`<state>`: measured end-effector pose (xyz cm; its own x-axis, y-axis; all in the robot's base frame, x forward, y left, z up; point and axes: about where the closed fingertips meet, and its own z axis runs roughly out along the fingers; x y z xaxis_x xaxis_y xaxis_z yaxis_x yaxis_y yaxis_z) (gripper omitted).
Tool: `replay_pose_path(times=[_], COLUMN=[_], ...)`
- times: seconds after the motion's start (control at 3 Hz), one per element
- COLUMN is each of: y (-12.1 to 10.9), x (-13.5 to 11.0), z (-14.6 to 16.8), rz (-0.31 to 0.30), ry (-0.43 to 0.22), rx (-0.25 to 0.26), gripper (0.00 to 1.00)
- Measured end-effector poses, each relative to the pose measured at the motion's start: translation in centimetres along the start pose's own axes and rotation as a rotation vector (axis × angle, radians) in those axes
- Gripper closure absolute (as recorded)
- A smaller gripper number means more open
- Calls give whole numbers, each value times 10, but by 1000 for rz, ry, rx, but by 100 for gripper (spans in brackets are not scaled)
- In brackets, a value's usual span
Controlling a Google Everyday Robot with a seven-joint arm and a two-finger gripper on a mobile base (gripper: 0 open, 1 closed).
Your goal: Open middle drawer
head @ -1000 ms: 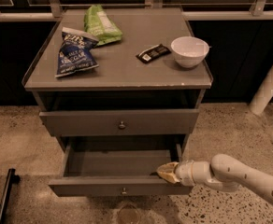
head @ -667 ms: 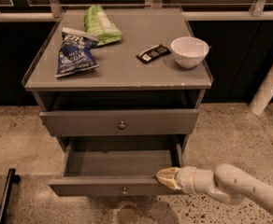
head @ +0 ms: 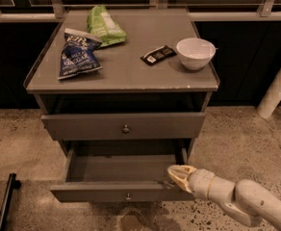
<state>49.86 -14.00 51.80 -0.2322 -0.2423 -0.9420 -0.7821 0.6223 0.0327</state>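
The middle drawer (head: 107,192) of the grey cabinet is pulled out toward me, its inside bare, with a small round knob (head: 127,196) at the centre of its front. My gripper (head: 178,176) is at the right end of that drawer's front rim, to the right of the knob, with the pale arm (head: 236,201) reaching in from the lower right. The drawer above (head: 83,127) is shut, with its own knob (head: 125,128). Any drawer below is hidden by the open one.
On the cabinet top (head: 131,76) lie a blue chip bag (head: 78,54), a green chip bag (head: 104,25), a dark snack bar (head: 158,55) and a white bowl (head: 195,53). A white post (head: 277,88) stands at the right. A black object (head: 3,203) lies on the speckled floor at lower left.
The gripper stays near the open drawer's right front corner, shifting only slightly. The arm behind it now comes from lower in the frame. The drawer is as far out as before.
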Motion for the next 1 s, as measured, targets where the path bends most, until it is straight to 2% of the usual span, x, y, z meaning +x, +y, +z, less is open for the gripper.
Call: replay_pose_path(times=[0.67, 1.0], y=[0, 0], x=[0, 0], z=[0, 0], rz=[2, 2], ry=[0, 0], rx=[-1, -1], gripper=[13, 0])
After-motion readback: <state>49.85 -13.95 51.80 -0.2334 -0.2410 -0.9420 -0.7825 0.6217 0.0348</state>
